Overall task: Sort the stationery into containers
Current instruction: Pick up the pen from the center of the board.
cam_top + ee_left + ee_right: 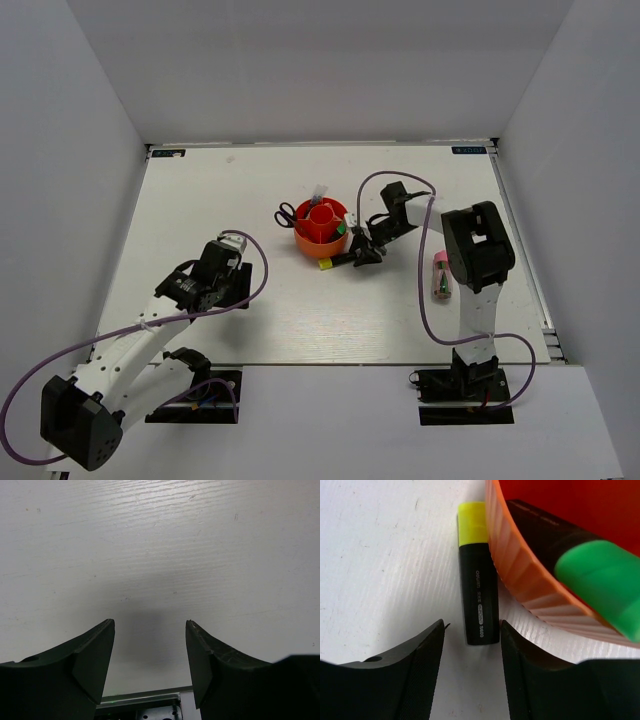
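Currently right tool (472, 629) half open, closing, jaws flanking yellow-capped marker (479, 597) beside organizer (520, 577); left tool (150, 626) released

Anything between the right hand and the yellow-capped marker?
Nothing visible. The yellow-capped marker lies on the table just ahead of the open right hand, butt end at its fingertips. The organizer wall runs close along one side.

L arm (140, 340), white links w/ black joints, is folded low and reaches fwd. Its black two-finger L gripper (150, 625) tilts down, jaws well apart, nothing btwn. R arm (478, 300) stands upright, forearm stretched fwd-left. Black two-finger R gripper (472, 625) sits low, jaws parted, not clamped.
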Robot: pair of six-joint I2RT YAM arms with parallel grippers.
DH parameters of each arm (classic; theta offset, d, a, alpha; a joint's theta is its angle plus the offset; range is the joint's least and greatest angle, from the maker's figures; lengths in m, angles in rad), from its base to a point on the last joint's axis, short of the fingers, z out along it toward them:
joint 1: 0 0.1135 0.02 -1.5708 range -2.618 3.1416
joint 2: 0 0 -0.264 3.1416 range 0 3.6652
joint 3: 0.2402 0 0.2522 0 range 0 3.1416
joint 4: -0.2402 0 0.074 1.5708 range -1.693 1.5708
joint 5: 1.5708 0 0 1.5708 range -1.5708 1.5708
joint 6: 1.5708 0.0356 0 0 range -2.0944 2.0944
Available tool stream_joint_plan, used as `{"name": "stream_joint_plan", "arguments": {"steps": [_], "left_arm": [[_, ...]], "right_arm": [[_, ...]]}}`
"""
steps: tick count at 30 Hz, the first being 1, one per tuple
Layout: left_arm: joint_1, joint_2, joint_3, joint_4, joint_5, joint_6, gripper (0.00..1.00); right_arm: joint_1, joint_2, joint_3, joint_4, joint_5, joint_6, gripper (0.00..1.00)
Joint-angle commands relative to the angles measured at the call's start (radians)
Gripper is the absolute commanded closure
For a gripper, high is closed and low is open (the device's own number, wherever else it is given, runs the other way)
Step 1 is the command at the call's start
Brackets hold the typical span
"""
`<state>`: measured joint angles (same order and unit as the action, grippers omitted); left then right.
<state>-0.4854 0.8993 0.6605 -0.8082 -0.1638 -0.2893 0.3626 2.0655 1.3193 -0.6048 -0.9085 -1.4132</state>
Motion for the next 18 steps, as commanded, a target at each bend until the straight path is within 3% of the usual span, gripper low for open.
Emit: {"name": "stream_joint_plan", "arguments": {"steps": [1, 6, 14, 18], "left_arm": [[0.005, -0.017, 0.001, 0.000, 0.003, 0.001, 0.31], [0.007, -0.020, 0.001, 0.001, 0.003, 0.002, 0.31], [0.005, -0.031, 0.002, 0.004, 0.003, 0.002, 0.31], [0.007, -0.033, -0.001, 0.001, 0.006, 0.002, 0.31]], "right_arm": [[0.016, 0.016, 0.009, -0.023, 0.051, 0.005, 0.48], [0.035, -0.005, -0.038, 0.040, 0.094, 0.030, 0.57], [0.027, -0.053, -0.137, 0.111, 0.178, -0.013, 0.99], [0.021, -0.120, -0.181, 0.071, 0.201, -0.061, 1.00]]}}
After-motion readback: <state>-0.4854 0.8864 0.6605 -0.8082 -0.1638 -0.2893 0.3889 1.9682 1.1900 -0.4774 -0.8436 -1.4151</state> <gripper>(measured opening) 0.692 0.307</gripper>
